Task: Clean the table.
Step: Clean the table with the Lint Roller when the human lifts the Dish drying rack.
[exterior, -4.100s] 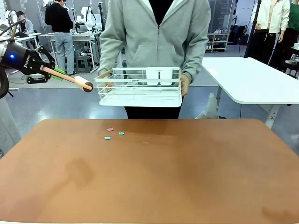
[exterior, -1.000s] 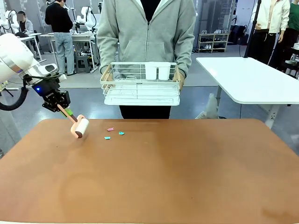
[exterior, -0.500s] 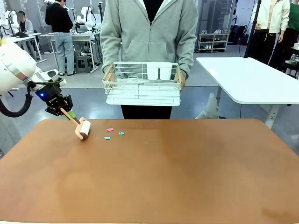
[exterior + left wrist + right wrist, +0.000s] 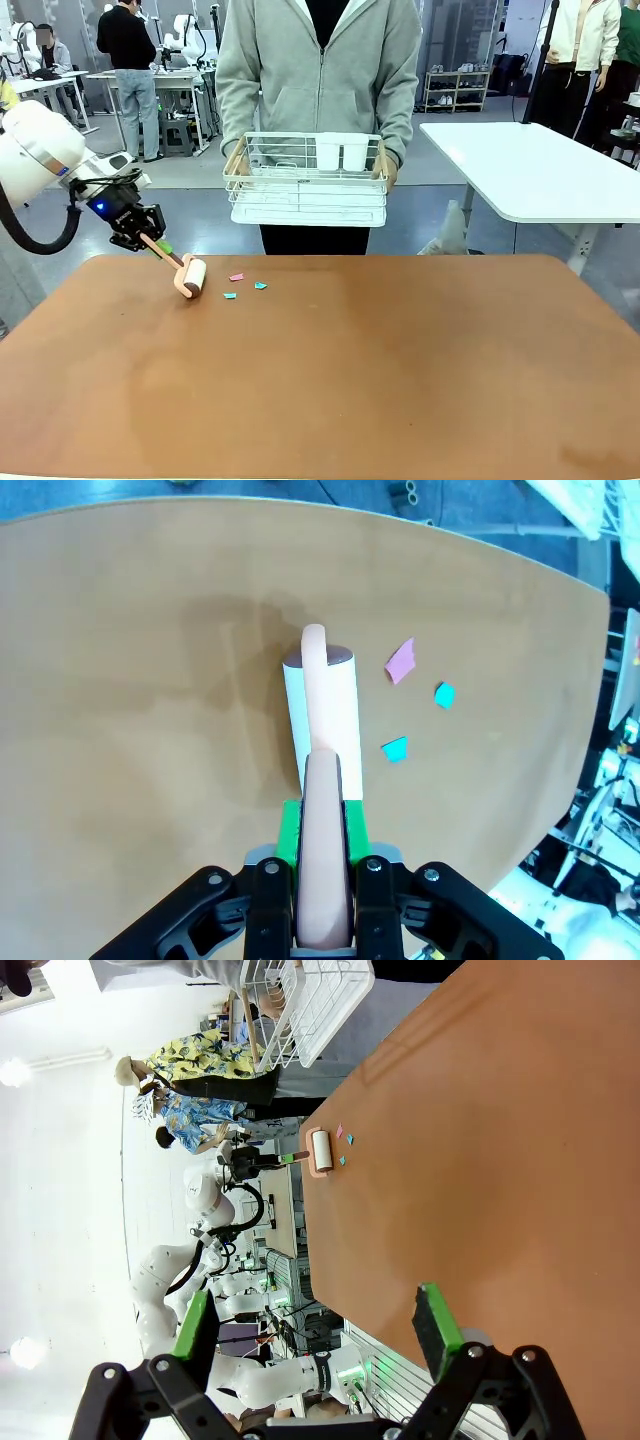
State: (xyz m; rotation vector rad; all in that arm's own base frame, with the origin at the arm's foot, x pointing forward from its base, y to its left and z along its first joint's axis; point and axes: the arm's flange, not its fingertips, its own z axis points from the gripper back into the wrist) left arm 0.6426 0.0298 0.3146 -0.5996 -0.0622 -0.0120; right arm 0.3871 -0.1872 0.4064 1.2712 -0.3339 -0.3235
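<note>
The reddish-brown table [image 4: 360, 380] carries three small paper scraps near its far left: a pink scrap [image 4: 236, 277] and two teal scraps [image 4: 260, 286]. My left gripper [image 4: 140, 233] is shut on the peach handle of a lint roller [image 4: 190, 277]. The roller's white head lies low at the table, just left of the scraps; whether it touches the top I cannot tell. The left wrist view shows my left gripper [image 4: 323, 832] clamping the handle, with the lint roller [image 4: 320, 715] beside the pink scrap [image 4: 400, 662] and the teal scraps [image 4: 395, 748]. My right gripper [image 4: 313, 1325] hangs open above the table [image 4: 480, 1160].
A person in a grey hoodie stands at the table's far edge, holding a white wire dish rack [image 4: 305, 182] in both hands above it. A white-topped table [image 4: 530, 170] stands at the back right. The copper top stretches wide to the right of the scraps.
My left gripper has carried the lint roller down and to the right, closer to the scraps. The person with the rack has shifted slightly left.
</note>
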